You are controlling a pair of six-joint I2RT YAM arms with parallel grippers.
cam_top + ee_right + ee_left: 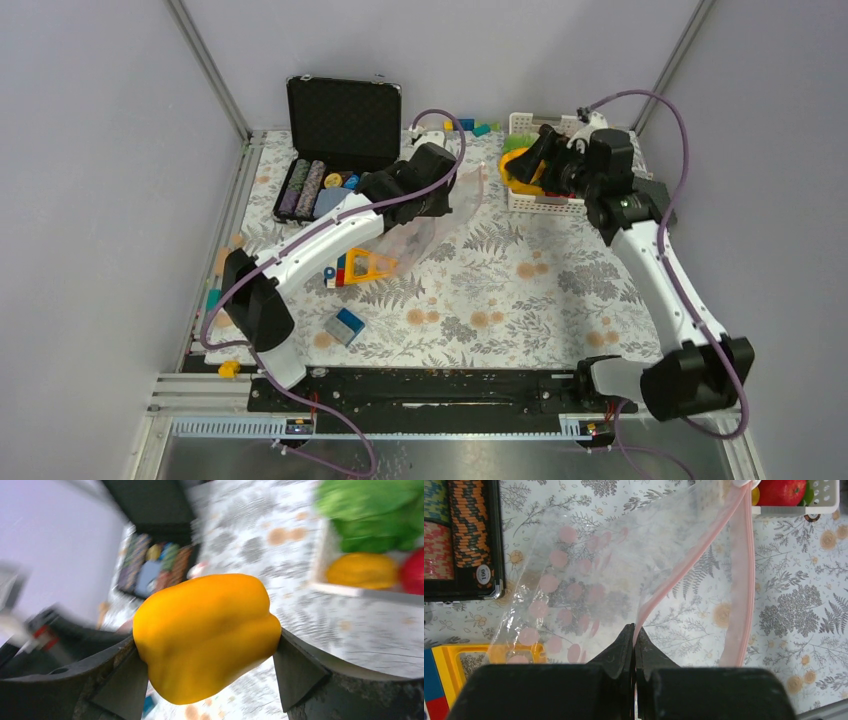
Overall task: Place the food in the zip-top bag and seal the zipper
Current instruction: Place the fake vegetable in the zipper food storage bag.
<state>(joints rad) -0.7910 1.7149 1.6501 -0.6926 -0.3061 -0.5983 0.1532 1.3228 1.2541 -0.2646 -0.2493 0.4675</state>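
A clear zip-top bag [589, 575] with pink dots and a pink zipper strip [744, 580] hangs open above the floral cloth. My left gripper [634, 630] is shut on its near zipper edge; the top view shows that gripper [440, 195] beside the bag [455, 205]. A yellow bell pepper [205, 635] fills the right wrist view, with my right gripper [205, 655] shut on it. From above, the pepper [522, 172] hangs over the white basket [540, 203], to the right of the bag's mouth.
The basket holds lettuce [375, 510], another yellow piece [362, 570] and something red [414, 572]. An open black case [335, 150] of poker chips sits at the back left. Toy blocks [355, 268] and a blue block [346, 325] lie on the cloth.
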